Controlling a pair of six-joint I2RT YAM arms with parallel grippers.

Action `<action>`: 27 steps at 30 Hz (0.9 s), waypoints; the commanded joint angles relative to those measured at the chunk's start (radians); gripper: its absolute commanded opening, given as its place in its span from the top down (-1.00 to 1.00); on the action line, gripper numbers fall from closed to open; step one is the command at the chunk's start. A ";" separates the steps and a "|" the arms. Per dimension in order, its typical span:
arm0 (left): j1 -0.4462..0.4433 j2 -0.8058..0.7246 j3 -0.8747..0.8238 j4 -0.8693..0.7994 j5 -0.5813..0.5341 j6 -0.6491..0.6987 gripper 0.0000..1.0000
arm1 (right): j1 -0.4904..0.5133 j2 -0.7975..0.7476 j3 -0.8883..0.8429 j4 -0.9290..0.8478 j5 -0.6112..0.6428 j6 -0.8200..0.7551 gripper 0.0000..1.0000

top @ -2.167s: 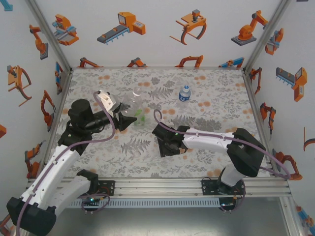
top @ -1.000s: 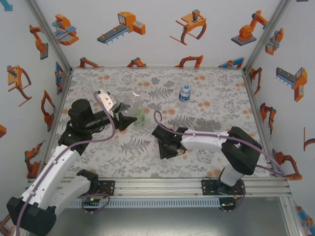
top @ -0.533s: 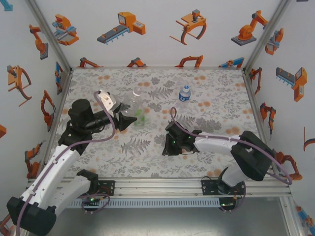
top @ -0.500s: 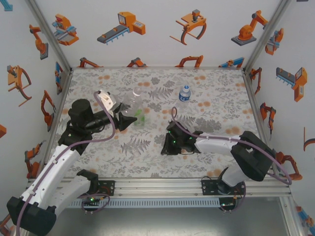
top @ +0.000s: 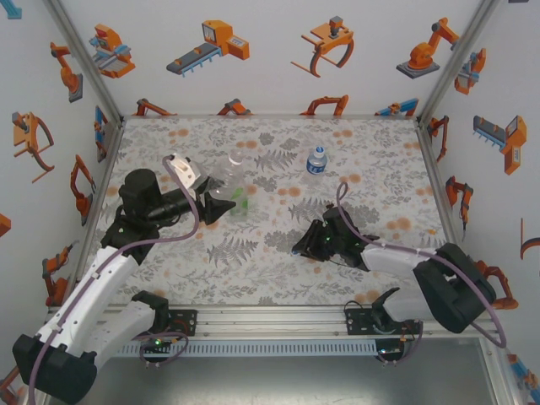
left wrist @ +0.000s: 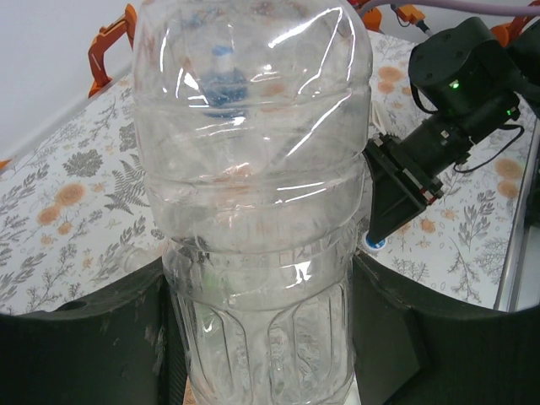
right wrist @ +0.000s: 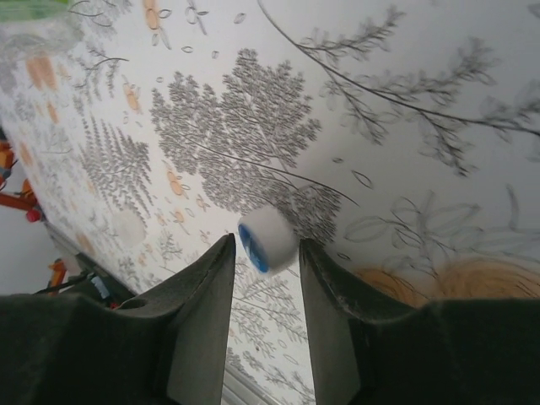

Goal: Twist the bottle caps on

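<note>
One cap [right wrist: 267,239] between my right hand's opening fingers, 4 o'clock of the clear bottle [left wrist: 253,211] my left hand [top: 218,201] clamps. Cap looks light, stiff, slick: grip the rim. Bottle's probably thin, crushable.

A grey floral mat [top: 253,143] with orange blots is laid flat over the table. White walls [top: 270,84] are printed with orange and blue robot-arm pictures [top: 211,44]. Aluminium posts [top: 82,55] are fitted at the corners. A slotted rail [top: 270,319] is fixed along the near edge.
</note>
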 commanded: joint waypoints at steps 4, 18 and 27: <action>0.004 0.016 0.033 0.026 0.041 -0.002 1.00 | -0.007 -0.066 0.079 -0.428 0.191 -0.126 0.24; 0.004 0.017 0.038 0.011 0.038 0.009 1.00 | 0.204 0.164 0.471 -0.709 0.392 -0.318 0.07; 0.005 0.014 0.041 0.003 0.037 0.013 1.00 | 0.246 0.242 0.520 -0.667 0.430 -0.363 0.13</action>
